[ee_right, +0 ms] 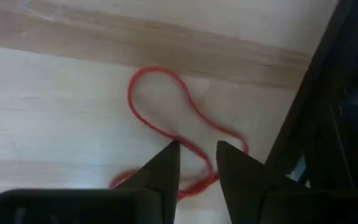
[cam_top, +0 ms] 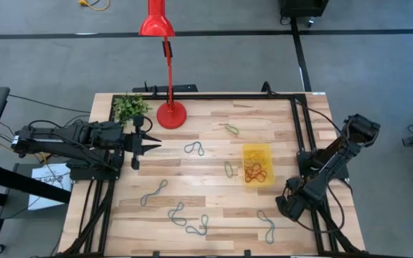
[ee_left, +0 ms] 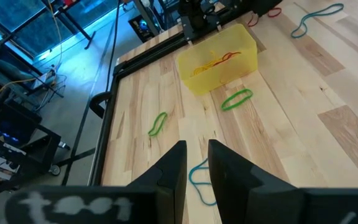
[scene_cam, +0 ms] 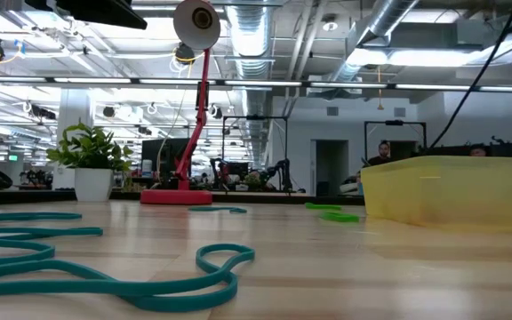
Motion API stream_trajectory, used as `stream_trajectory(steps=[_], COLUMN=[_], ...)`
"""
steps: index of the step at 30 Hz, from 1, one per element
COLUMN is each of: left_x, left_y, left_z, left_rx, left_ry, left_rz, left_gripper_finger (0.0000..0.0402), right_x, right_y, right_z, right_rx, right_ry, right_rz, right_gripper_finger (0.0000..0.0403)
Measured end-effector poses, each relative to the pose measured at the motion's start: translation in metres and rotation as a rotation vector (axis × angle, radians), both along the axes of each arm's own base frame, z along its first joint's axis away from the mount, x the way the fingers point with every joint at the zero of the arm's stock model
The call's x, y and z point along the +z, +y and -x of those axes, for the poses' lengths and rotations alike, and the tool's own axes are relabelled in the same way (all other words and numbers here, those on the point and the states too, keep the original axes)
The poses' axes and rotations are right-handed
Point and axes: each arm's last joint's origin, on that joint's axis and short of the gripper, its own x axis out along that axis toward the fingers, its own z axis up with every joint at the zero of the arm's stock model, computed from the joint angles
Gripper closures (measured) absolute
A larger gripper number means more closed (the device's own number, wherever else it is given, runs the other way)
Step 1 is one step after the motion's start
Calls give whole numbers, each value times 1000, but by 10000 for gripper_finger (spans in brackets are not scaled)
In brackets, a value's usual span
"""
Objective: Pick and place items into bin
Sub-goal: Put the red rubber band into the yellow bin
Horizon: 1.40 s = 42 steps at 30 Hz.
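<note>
Right wrist view: right gripper point(ee_right: 196, 163) unclenched, tips straddling red loop point(ee_right: 166, 118), contact unclear; left gripper point(ee_left: 196, 163) slightly parted, empty.

One yellow bin point(cam_top: 257, 152), red and orange loops tangled inside, number unclear. On the table outside it: two green loops point(cam_top: 231, 129), five blue-teal loops point(cam_top: 194, 148), one red loop point(ee_right: 178, 134). One red lamp point(cam_top: 171, 113). One potted plant point(cam_top: 130, 107).
</note>
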Motion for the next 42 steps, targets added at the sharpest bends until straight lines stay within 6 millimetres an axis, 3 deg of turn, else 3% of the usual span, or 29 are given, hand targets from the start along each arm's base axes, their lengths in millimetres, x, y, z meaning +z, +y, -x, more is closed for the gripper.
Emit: stream_trajectory(steps=[24, 32, 42], left_x=[0, 0, 0], left_y=[0, 0, 0], left_z=[0, 0, 0], left_rx=[-3, -4, -4], left_ry=[0, 1, 0], left_rz=[1, 1, 1], left_gripper_finger=[344, 344, 344], right_x=[-16, -14, -14], right_y=[-2, -7, -12], right_z=[-4, -9, -15], right_rx=[56, 283, 377], right_ry=[8, -42, -48], right_rz=[50, -19, -58], right_gripper_finger=[310, 349, 399])
